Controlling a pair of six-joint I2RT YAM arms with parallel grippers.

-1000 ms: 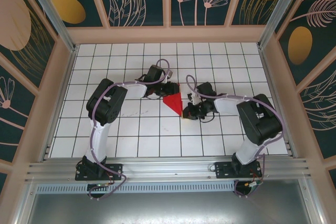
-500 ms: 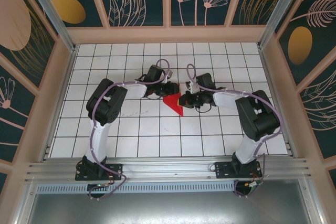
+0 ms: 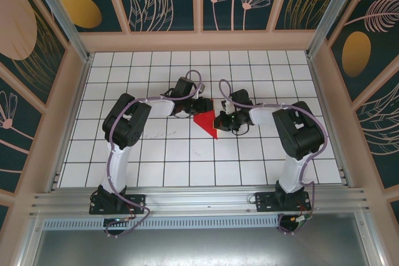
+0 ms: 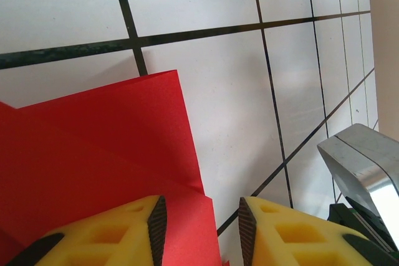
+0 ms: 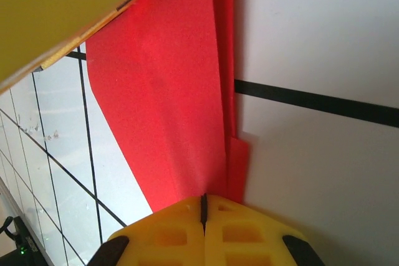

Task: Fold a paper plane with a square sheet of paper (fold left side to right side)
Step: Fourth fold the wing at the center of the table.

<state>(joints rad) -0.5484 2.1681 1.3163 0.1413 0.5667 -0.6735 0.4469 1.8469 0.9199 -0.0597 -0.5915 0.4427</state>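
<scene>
The red sheet of paper point(image 3: 204, 121) lies folded on the white grid table as a layered wedge, its point toward the near side. My left gripper point(image 3: 201, 106) hovers at the wedge's far edge. In the left wrist view its yellow jaws point(image 4: 202, 216) stand apart, open, with the flat paper point(image 4: 93, 147) under the left finger and partly in the gap. My right gripper point(image 3: 219, 119) is at the wedge's right edge. In the right wrist view its fingers point(image 5: 203, 202) are shut tight, their tips resting on the paper point(image 5: 162, 91) by its long crease.
Both arms reach in from the near edge and meet at the table's middle. A silver metal part of the right arm point(image 4: 361, 160) is close to my left fingers. Peach side walls point(image 3: 75, 110) ring the grid table point(image 3: 187, 166).
My right gripper has swung up and left from the tile beside the paper onto the wedge's right edge, staying shut. The left gripper and the paper have hardly moved.
</scene>
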